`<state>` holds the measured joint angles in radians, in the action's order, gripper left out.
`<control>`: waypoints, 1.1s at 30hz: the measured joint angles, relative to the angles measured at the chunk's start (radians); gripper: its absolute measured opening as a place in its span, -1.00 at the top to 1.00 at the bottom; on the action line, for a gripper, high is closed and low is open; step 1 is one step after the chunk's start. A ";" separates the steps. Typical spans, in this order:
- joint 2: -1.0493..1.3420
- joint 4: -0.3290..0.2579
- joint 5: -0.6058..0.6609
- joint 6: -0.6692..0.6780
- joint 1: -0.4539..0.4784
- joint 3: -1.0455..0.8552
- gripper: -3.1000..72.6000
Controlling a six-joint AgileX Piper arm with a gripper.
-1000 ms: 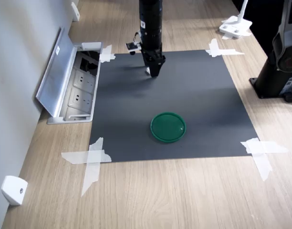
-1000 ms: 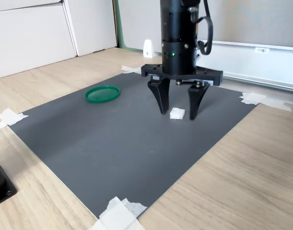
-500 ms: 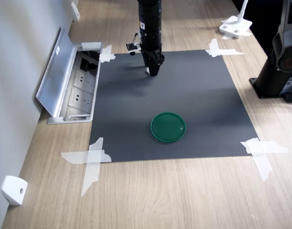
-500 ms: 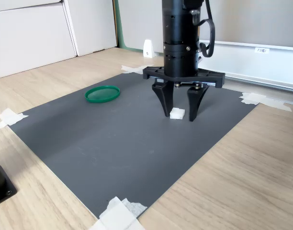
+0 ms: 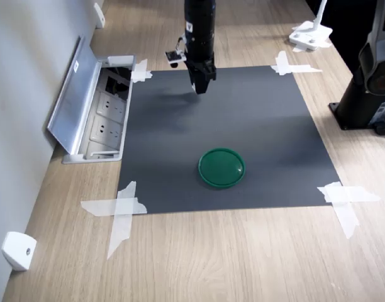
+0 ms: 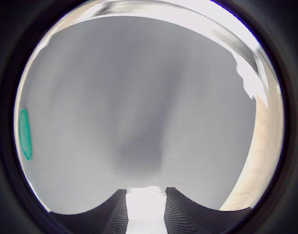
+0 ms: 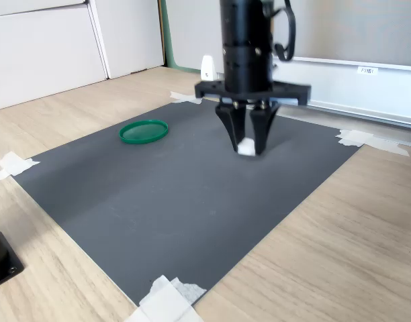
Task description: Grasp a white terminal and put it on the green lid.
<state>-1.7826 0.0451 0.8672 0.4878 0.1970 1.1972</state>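
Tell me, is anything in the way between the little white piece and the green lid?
Nothing visible is. The gripper is shut on the white terminal, and only bare dark mat lies between it and the green lid. The lid has nothing on it.

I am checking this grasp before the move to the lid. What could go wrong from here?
1. The terminal is tiny and held only at the tips of the gripper, so it might slip or twist out during the carry.
2. The lid lies well apart across the mat; its raised rim could make a poorly centred drop bounce off.
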 joint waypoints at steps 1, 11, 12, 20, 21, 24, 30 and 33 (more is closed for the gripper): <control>0.012 0.000 0.009 0.001 -0.033 0.000 0.20; 0.063 -0.013 0.046 -0.082 -0.458 0.000 0.20; 0.063 -0.014 0.046 -0.094 -0.491 0.000 0.20; 0.056 -0.017 0.047 -0.141 -0.597 0.000 0.20; 0.054 -0.015 0.047 -0.145 -0.598 0.000 0.20; 0.041 -0.007 0.063 -0.160 -0.599 0.000 0.20; 0.016 0.000 0.074 -0.182 -0.599 0.000 0.20; 0.010 0.000 0.073 -0.195 -0.599 0.000 0.20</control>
<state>-1.7730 0.0455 0.9405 0.2929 -0.4021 1.1972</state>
